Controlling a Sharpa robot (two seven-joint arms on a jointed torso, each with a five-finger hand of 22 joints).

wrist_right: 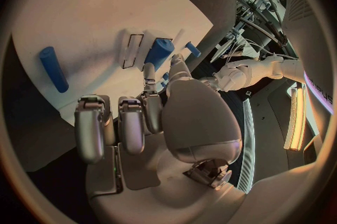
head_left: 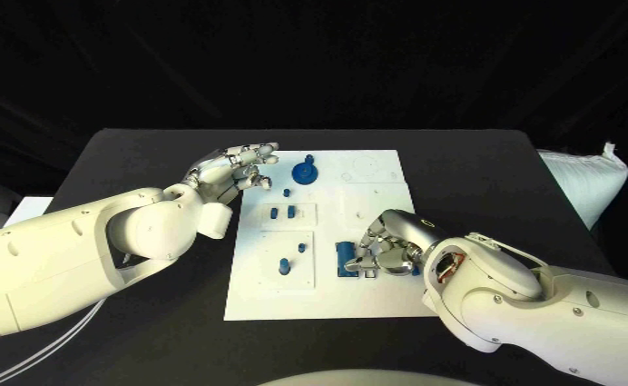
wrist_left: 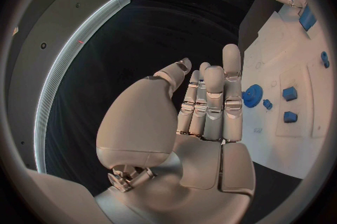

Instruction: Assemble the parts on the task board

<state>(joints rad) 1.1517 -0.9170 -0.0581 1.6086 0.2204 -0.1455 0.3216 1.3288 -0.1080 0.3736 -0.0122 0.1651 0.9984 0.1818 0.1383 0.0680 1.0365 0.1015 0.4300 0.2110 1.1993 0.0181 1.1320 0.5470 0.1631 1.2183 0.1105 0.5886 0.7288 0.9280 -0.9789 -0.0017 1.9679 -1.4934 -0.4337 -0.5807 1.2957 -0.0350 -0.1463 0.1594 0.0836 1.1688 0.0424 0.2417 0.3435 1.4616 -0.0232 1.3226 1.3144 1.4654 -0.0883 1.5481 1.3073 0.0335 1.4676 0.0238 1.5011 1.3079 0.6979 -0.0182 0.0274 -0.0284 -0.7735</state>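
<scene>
**Head view: two hands working at opposite sides of the white board**

Head view is showing a matte black table (head_left: 144,154) under dark drapes, with the flat white task board (head_left: 334,304) lying at its centre. A white pillow-like bag (head_left: 585,182) is sitting at 3 o'clock off the table. The left hand (head_left: 236,171) is hovering at the board's 10 o'clock corner, fingers extended and apart, grasping nothing; a round blue disc part (head_left: 305,171) is lying just beside its fingertips. Small blue pegs (head_left: 283,213) are standing in a raised panel at the board's middle. The right hand (head_left: 387,248) is curling over a blue block part (head_left: 349,259) toward 5 o'clock.

Left wrist view is showing the matte pale fingers (wrist_left: 214,100) straight and released, the disc (wrist_left: 252,95) lying near them.

Right wrist view is showing the right hand's fingers (wrist_right: 130,123) bending over the board, one fingertip touching a blue cylinder (wrist_right: 159,53); whether it is gripping, I cannot tell. A second blue cylinder (wrist_right: 53,68) is lying well apart.
</scene>
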